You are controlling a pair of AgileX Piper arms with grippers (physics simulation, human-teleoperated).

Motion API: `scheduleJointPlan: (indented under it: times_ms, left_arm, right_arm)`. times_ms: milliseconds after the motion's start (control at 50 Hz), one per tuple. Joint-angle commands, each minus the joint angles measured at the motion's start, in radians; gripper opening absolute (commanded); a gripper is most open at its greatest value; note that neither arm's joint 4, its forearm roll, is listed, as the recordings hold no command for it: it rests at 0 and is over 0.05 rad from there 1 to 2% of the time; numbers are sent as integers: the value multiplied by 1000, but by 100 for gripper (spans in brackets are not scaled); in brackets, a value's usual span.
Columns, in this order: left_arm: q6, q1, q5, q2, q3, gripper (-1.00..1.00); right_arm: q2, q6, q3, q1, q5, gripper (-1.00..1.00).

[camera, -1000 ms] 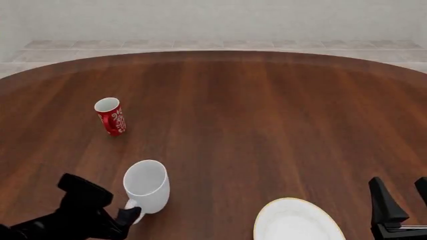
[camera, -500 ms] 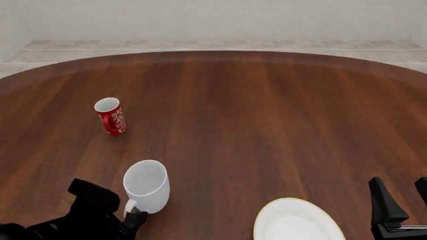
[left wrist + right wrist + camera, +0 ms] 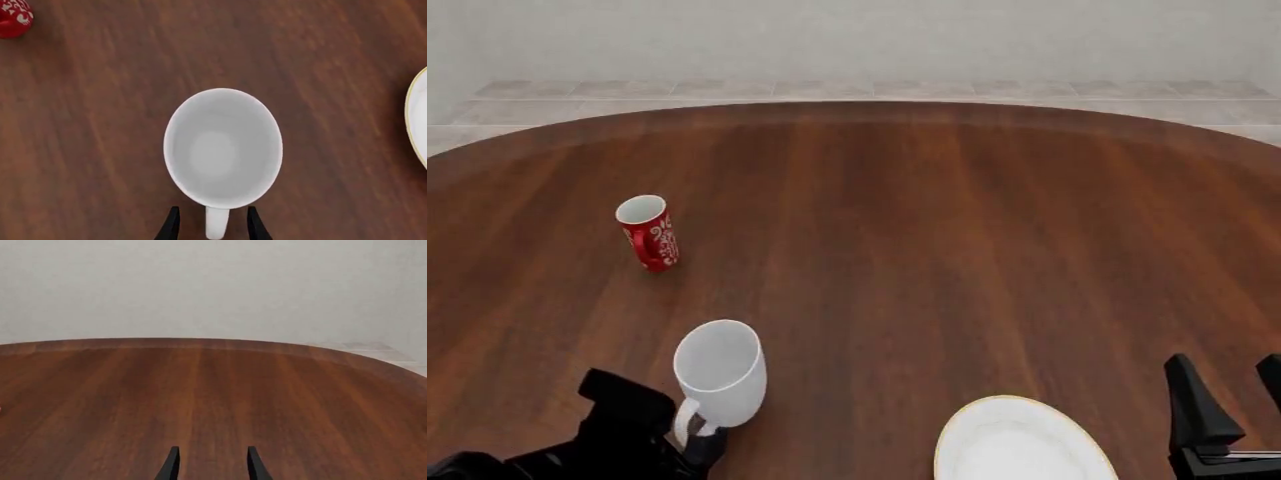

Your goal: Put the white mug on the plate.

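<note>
Your left pincer (image 3: 213,225) is apart, one finger on each side of the handle of the white mug (image 3: 222,147), not squeezing yet. The mug stands straight up on the table (image 3: 961,250), mouth up, handle toward you. The plate (image 3: 1021,440) waits nearby, empty. Your right pincer (image 3: 213,465) is apart too.

White mug (image 3: 719,372): plain glossy white, inside and out. Plate (image 3: 1014,444): white, thin gold-yellow rim. Red mug (image 3: 650,234): red with white scroll pattern, white interior. Bench (image 3: 961,240): dark reddish-brown wood grain. Both tools: black.
</note>
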State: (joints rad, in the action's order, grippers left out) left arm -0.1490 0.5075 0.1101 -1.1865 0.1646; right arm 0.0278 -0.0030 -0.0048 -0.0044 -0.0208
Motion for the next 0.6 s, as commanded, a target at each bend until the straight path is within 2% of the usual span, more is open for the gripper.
scheduleJointPlan:
  times_ms: [20,100,120,480,600]
  left_arm:
    - [5,-6,49,-44,-14,100]
    - [8,-3,53,-51,-19,100]
    - [17,-3,48,-46,-23,-100]
    - [50,-24,-36,42,6,-100]
    - [61,-21,-122,123,39,-100]
  right_arm:
    - [0,0,0,0,0,100]
    - [0,0,0,0,0,100]
    - [0,0,0,0,0,100]
    - [0,0,0,0,0,100]
    - [0,0,0,0,0,100]
